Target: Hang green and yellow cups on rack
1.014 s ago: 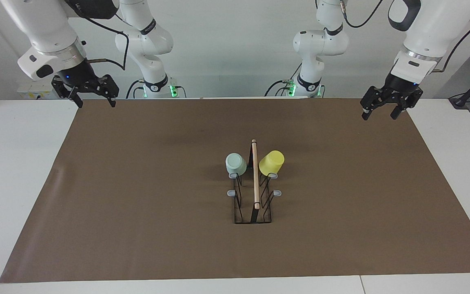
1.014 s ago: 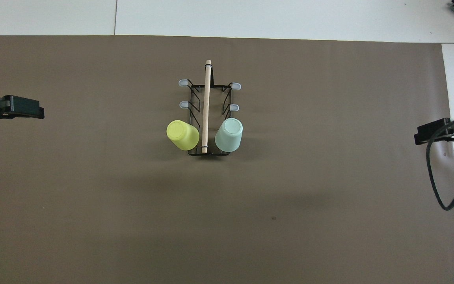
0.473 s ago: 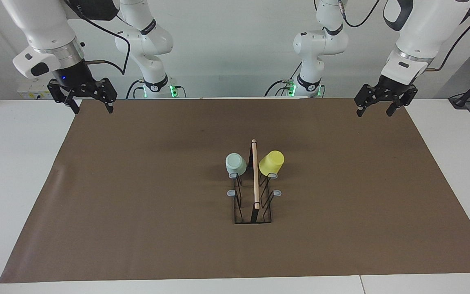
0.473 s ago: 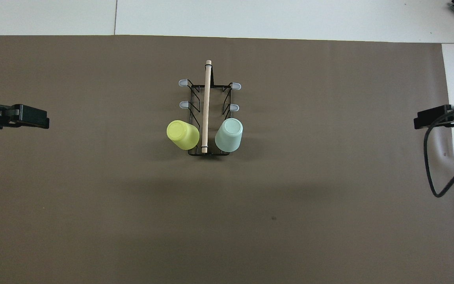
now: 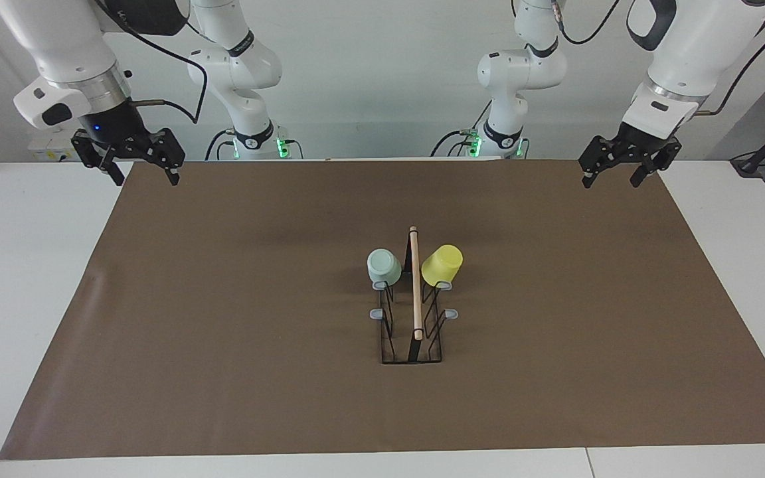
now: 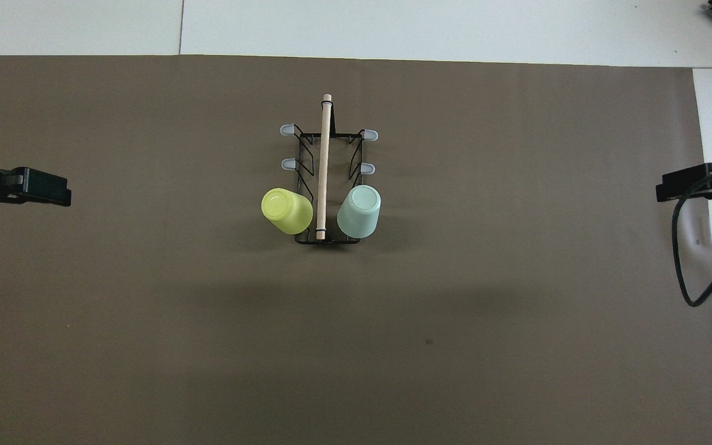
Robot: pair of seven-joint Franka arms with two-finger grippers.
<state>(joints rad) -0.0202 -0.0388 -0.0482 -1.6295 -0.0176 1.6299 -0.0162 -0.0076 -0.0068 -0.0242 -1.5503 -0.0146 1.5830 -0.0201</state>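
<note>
Both cups, green (image 5: 384, 266) and yellow (image 5: 442, 263), sit upturned on the rack's (image 5: 412, 332) robot-end prongs mid-mat, so the job looks done, the empty left gripper (image 5: 612, 170) and right gripper (image 5: 135, 164), fingers apart, parked over the mat's side edges.

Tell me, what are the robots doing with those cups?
Nothing is being held right now. The green cup and the yellow cup both hang upside down on the rack, on the pair of prongs nearest the robots, one on each side of its wooden rod. The left gripper and the right gripper are open and empty, raised over the mat's side edges, well away from the rack. The hanging looks done.
</note>
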